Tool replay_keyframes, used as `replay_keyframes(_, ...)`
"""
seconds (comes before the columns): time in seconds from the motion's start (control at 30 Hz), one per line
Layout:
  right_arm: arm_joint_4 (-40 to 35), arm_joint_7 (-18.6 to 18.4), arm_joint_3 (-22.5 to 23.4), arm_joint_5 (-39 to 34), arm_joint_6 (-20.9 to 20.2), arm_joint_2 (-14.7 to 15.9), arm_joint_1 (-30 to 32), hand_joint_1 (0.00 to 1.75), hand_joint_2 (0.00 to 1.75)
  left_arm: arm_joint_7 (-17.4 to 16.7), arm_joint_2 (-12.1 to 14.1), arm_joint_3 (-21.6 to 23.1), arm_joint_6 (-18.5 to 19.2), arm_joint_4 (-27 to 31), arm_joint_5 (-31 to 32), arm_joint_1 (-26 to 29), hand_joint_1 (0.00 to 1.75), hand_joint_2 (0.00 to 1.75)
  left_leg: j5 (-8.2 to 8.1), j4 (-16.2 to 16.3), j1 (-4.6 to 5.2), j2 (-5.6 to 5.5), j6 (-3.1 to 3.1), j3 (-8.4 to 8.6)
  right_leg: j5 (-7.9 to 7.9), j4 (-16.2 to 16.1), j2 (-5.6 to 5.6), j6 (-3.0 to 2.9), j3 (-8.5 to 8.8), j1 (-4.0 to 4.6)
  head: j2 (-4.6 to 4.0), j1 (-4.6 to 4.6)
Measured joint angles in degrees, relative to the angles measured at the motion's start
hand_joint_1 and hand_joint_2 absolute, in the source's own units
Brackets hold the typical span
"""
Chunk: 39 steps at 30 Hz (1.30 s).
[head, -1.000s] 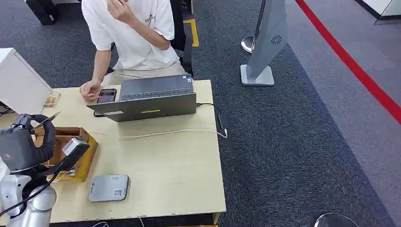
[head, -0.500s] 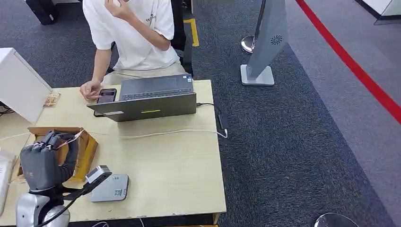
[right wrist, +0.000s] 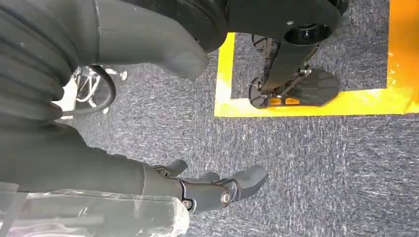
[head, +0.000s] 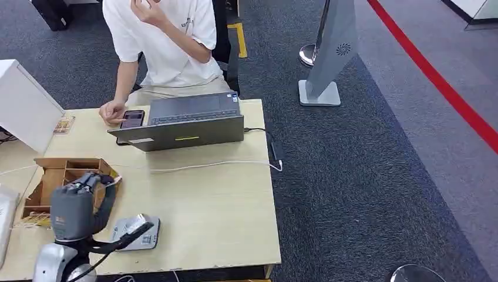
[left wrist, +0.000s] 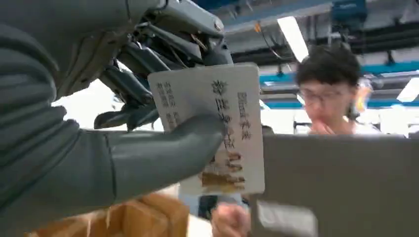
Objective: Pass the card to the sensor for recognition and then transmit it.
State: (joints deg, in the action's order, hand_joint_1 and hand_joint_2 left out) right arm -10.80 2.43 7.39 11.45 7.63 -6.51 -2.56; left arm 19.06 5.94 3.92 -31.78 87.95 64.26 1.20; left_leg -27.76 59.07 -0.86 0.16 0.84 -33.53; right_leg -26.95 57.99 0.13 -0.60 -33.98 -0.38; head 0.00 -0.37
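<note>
The left hand [head: 76,205] hovers above the counter [head: 217,205] near its front left corner, its thumb and fingers [left wrist: 133,81] pinching the card [left wrist: 217,128], which stands roughly upright in the left wrist view with its printed face to the camera. The sensor [head: 138,235], a flat grey pad, lies on the counter close to the front edge, just beside the hand. A brown box [head: 56,176] sits by the left edge. At the far edge are a laptop [head: 188,120] and a phone [head: 133,118] under a seated person [head: 161,41]'s hand. The right hand [right wrist: 217,190] hangs over grey carpet [right wrist: 316,163], fingers apart, holding nothing.
</note>
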Motion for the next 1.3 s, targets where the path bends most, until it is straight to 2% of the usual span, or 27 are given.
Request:
replay_keyframes(0.1, 0.0, 0.0, 0.6, 0.2, 0.0, 0.0, 0.0, 0.0, 1.75, -0.7, -0.6, 2.1, -1.7, -2.1, 0.0, 0.9, 1.75, 1.75, -0.02, 0.0, 0.01, 0.0, -0.03, -0.03, 0.0, 0.0, -0.01, 0.0, -0.01, 0.0, 0.0, 0.0)
replay_keyframes(0.27, 0.0, 0.0, 1.0, 0.2, 0.0, 0.0, 0.0, 0.0, 1.75, -1.1, -0.7, 3.1, -1.5, -3.5, -0.5, 1.6, 1.75, 1.75, -0.02, 0.0, 0.0, 0.0, -0.03, -0.02, 0.0, 0.0, -0.02, 0.0, -0.01, 0.0, 0.0, -0.02)
replay_keyframes(0.37, 0.0, 0.0, 1.1, 0.2, 0.0, 0.0, 0.0, 0.0, 1.75, -3.7, -0.7, 3.4, 0.3, -4.6, 0.4, 2.1, 1.75, 1.75, -0.02, 0.0, -0.01, 0.0, -0.03, -0.02, 0.0, 0.0, -0.01, 0.0, -0.01, 0.0, 0.0, 0.0)
replay_keyframes(0.57, 0.0, -0.4, 2.4, -0.5, 0.4, 0.0, 0.0, 0.0, 1.75, -7.3, -0.8, 5.7, -0.1, -6.6, 5.1, 4.7, 1.75, 1.75, -0.03, 0.0, -0.01, 0.0, -0.04, -0.04, -0.05, 0.0, 0.0, 0.05, -0.01, 0.0, 0.0, 0.0)
replay_keyframes(0.9, 0.0, -0.2, 4.1, -0.9, 0.9, 0.0, 0.2, 0.0, 1.75, -11.2, -0.9, 8.3, 0.0, -6.6, 4.5, 7.5, 1.75, 1.75, -0.09, 0.0, 0.0, 0.01, -0.13, -0.03, -0.07, 0.0, -0.02, 0.07, 0.0, 0.0, 0.0, 0.0)
replay_keyframes(1.3, 0.0, -0.4, 5.4, -0.9, 1.0, 0.0, 0.3, 0.0, 1.75, -12.4, -0.9, 8.5, 0.5, -6.6, 3.1, 8.8, 1.75, 1.75, -0.09, 0.0, 0.0, 0.01, -0.13, -0.04, -0.07, 0.0, -0.02, 0.07, 0.0, 0.0, 0.0, 0.0)
